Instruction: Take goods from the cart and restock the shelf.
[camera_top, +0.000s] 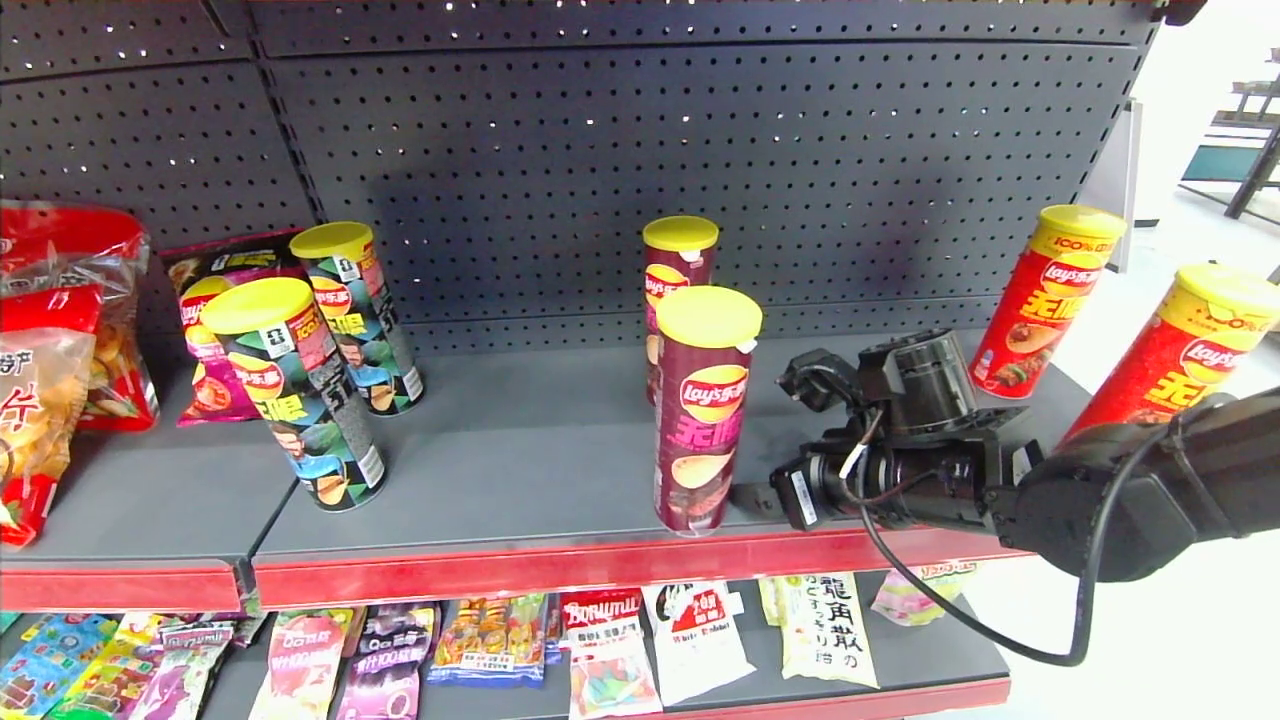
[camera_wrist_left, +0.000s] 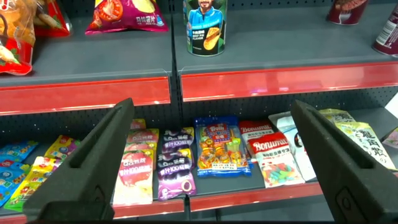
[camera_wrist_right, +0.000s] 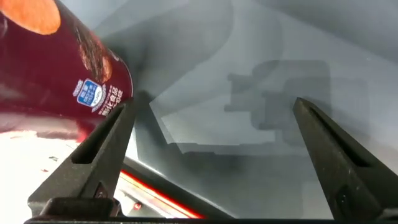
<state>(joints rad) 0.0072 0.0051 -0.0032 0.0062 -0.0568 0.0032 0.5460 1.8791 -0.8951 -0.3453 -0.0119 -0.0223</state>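
A: Head view first. Where is the maroon can (camera_top: 705, 410)?

B: Upright at the front of the upper shelf (camera_top: 480, 470), just behind the red lip (camera_top: 520, 572). A second maroon can (camera_top: 680, 262) stands close behind it. The right claw (camera_top: 752, 494) sits low on the can's right, level with its foot and just beside it.

A: Open or closed?

B: From up there I cannot tell, because the wrist's bulk hides the fingers. Further along the shelf are a pair of dark cans (camera_top: 300, 390) on the left, snack bags (camera_top: 70, 330) beyond them, and two red cans (camera_top: 1050, 300) on the right.

A: And the left wrist view?

B: The left claw (camera_wrist_left: 212, 106) hangs in front of the shelving, well apart from it. Its fingers (camera_wrist_left: 93, 165) are spread wide with nothing between them. Past them, sweet packets (camera_wrist_left: 217, 146) lie flat in a row on the lower shelf (camera_wrist_left: 261, 198), seen squarely here where the head view catches them at its bottom edge. Above the red lip stand one dark can and, at the corner, the foot of the maroon can (camera_wrist_left: 388, 34).

A: Right wrist view?

B: This one settles it. The right claw (camera_wrist_right: 214, 104) is wide open and holds nothing, with bare grey shelf in the gap. The maroon can (camera_wrist_right: 68, 68) stands outside that gap, its base right at the tip of one finger (camera_wrist_right: 106, 149) — touching or a hair apart, I cannot tell. The red lip runs just beneath the fingers.
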